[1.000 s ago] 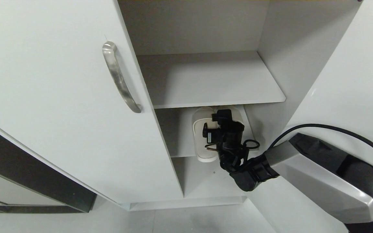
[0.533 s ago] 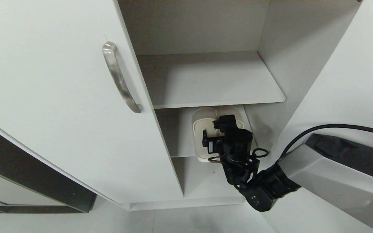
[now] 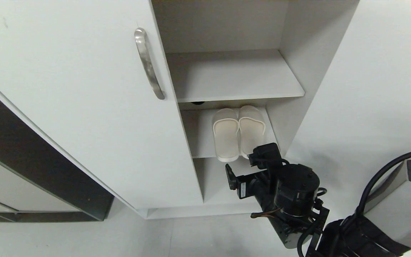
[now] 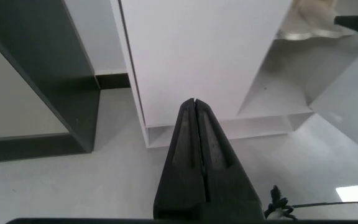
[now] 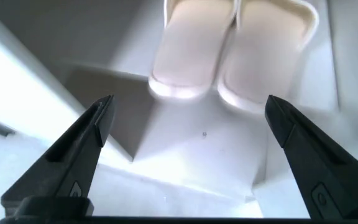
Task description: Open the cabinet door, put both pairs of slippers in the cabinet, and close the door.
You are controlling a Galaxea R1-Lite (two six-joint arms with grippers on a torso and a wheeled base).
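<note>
One pair of cream slippers (image 3: 238, 132) lies side by side on the cabinet's middle shelf (image 3: 200, 135), toes inward; in the right wrist view the slippers (image 5: 229, 50) have their heels at the shelf's front edge. My right gripper (image 3: 246, 164) hangs open just outside the cabinet, in front of and below the slippers, holding nothing. Its fingers (image 5: 86, 143) stand wide apart. My left gripper (image 4: 194, 112) is shut and empty, low over the floor in front of the cabinet's base.
The cabinet's left door (image 3: 84, 89) is closed, with a metal handle (image 3: 149, 64). Its right door (image 3: 369, 89) stands swung open. The upper shelf (image 3: 234, 76) and bottom compartment (image 3: 223, 185) hold nothing. Dark furniture (image 3: 30, 167) stands to the left.
My right gripper has drawn back out of the cabinet, leaving the slippers on the middle shelf. The head camera has also shifted, so the cabinet sits differently in view.
</note>
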